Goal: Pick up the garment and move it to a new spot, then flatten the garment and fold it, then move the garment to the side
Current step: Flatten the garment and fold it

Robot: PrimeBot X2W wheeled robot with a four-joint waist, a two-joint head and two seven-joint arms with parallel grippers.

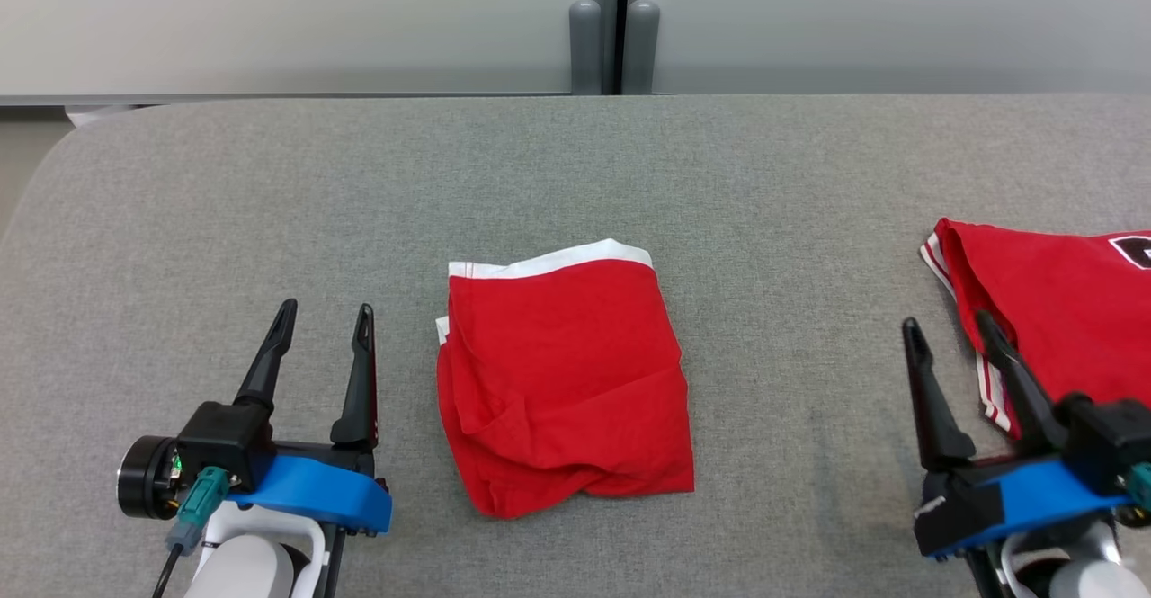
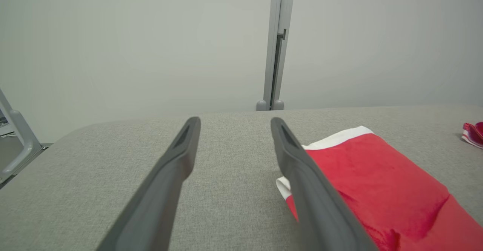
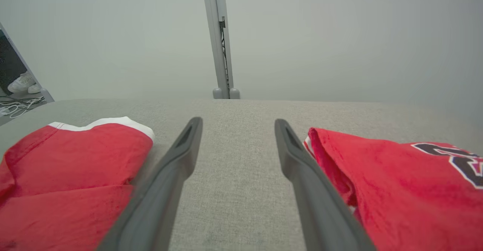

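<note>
Grippers: your left gripper [image 1: 325, 310] and right gripper [image 1: 946, 321] gaped empty.
Handling: garment [image 1: 566, 382] looked soft, limp; folded edge suited pinching.

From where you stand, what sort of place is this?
Probably a lab or test room for folding clothes: a grey fabric-covered table, a folded red garment on it, a red jersey at its right, and plain pale wall panels behind.

Bright, even, diffuse light. A thin, faint shadow hugs the middle garment [image 1: 566, 382] at its 6 o'clock edge. Head view is sharp; wrist views curve toward the edges, and the fingers [image 2: 158, 198] blur at 6 o'clock.
</note>
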